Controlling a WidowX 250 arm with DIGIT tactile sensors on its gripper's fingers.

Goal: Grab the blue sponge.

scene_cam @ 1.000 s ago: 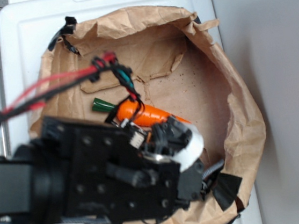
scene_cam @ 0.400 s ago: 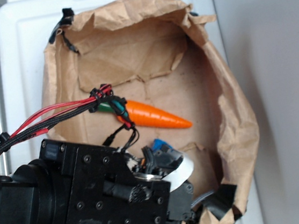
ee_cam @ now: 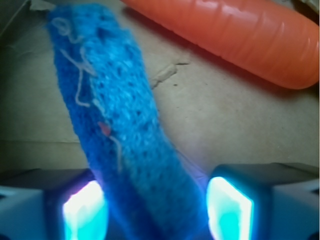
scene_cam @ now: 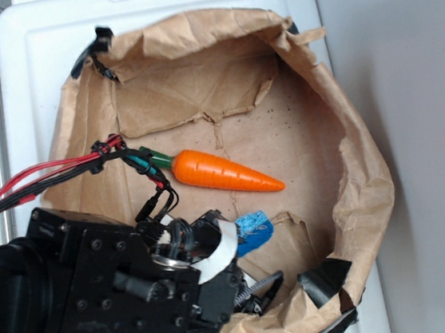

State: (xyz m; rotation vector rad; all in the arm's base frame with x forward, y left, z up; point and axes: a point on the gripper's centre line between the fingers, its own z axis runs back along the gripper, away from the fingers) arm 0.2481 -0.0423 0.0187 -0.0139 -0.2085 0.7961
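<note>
The blue sponge [ee_cam: 115, 115] lies lengthwise between my gripper's [ee_cam: 156, 210] two glowing pads [ee_cam: 227, 207], and both pads meet its sides. In the exterior view only the sponge's far end [scene_cam: 253, 226] sticks out from under my gripper [scene_cam: 233, 246], low over the brown paper floor. The orange toy carrot [scene_cam: 223, 173] with a green stem lies just beyond the sponge, apart from it. It also shows at the top of the wrist view [ee_cam: 235, 35].
Crumpled brown paper [scene_cam: 350, 160] lines a white tub [scene_cam: 33, 59] and rises as a wall all round. Black clips [scene_cam: 325, 279] hold the paper at the rim. My red and black cables [scene_cam: 54, 169] cross the left side.
My arm has moved left and toward the front of the tub, off the carrot, and has come down round the sponge. More of the carrot and the sponge's end now show.
</note>
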